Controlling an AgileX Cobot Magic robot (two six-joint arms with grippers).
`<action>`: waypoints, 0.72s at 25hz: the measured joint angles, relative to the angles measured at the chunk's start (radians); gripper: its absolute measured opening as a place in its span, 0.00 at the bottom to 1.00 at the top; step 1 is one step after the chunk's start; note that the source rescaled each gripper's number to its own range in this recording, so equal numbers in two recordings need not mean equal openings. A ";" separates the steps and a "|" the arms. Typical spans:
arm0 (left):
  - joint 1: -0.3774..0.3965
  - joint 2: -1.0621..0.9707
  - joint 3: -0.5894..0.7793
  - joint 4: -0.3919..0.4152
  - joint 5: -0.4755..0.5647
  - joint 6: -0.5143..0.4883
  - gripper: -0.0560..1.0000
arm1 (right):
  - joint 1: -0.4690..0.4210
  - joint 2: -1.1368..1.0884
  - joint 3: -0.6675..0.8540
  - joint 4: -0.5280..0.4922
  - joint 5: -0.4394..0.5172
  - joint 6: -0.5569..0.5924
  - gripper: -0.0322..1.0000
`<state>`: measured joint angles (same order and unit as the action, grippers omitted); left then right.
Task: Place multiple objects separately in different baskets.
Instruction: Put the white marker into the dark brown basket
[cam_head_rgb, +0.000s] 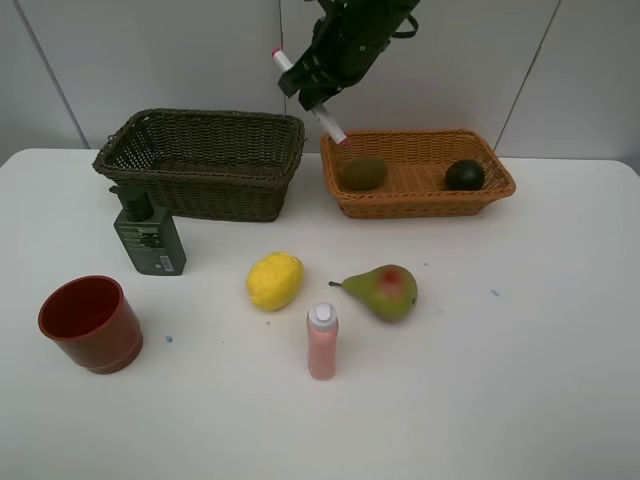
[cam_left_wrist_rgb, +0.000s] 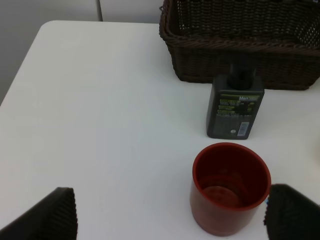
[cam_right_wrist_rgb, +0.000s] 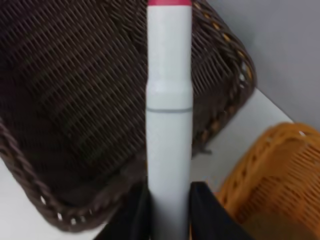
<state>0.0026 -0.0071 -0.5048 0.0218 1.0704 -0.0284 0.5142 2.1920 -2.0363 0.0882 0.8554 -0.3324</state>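
Right arm: reached down from the top of the high view, raised above the gap between the two baskets.
Right pincer (cam_head_rgb: 316, 92): clamped on the marker (cam_head_rgb: 331, 126), which hung tilted, its lower tip over the left rim of the tan basket (cam_head_rgb: 420, 205).
Left pincer (cam_left_wrist_rgb: 170, 220): fingers spread wide apart, gripping nothing, high over the surface (cam_head_rgb: 520, 380) beside the cup (cam_head_rgb: 90, 322).
Tan basket: held the kiwi (cam_head_rgb: 364, 172) and a dark fruit (cam_head_rgb: 465, 175).
Dark basket (cam_head_rgb: 200, 195): pump bottle (cam_head_rgb: 148, 235) just in front.
Mid-surface: lemon (cam_head_rgb: 274, 280), pear (cam_head_rgb: 385, 292), pink bottle (cam_head_rgb: 322, 342).
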 joint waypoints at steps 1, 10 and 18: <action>0.000 0.000 0.000 0.000 0.000 0.000 0.98 | 0.006 0.019 -0.020 0.007 -0.011 -0.001 0.03; 0.000 0.000 0.000 0.000 0.000 0.000 0.98 | 0.066 0.153 -0.123 0.109 -0.141 -0.059 0.03; 0.000 0.000 0.000 0.000 0.000 0.000 0.98 | 0.087 0.187 -0.131 0.143 -0.218 -0.075 0.03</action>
<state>0.0026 -0.0071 -0.5048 0.0218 1.0704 -0.0284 0.6008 2.3792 -2.1674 0.2317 0.6375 -0.4074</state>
